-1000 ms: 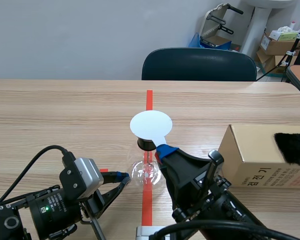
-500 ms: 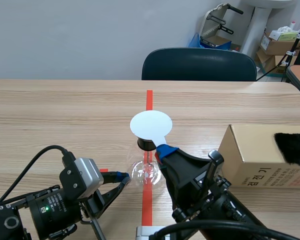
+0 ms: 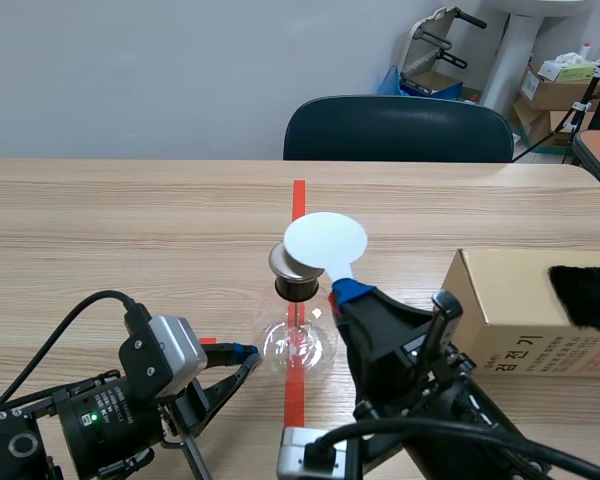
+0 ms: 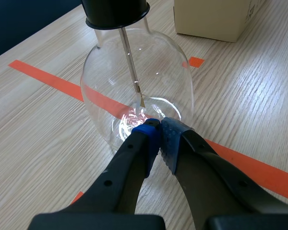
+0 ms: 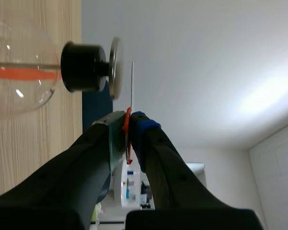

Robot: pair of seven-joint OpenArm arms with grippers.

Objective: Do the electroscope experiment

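Looking at the electroscope (image 3: 298,340) right now: its round glass flask is sitting upright in the middle of the table (image 3: 130,230), right on the orange-red tape line (image 3: 298,195). It's wearing a black stopper (image 3: 294,288) with a grey metal cap (image 3: 286,262) on top. The right pincer (image 3: 345,292) is pinching the stem of a white disc (image 3: 325,240) and holding it just right of the metal cap and a touch above it. From the right wrist camera the disc is showing edge-on with a thin gap between it and the cap, so they aren't touching. The left pincer (image 3: 242,353) is sitting low at the flask's left side, fingers pressed together on nothing, blue tips right up against the glass near its base. A cardboard box (image 3: 520,310) is sitting off to the right with a patch of black fur (image 3: 585,295) lying on top. A dark chair (image 3: 395,130) is standing at the table's far edge.
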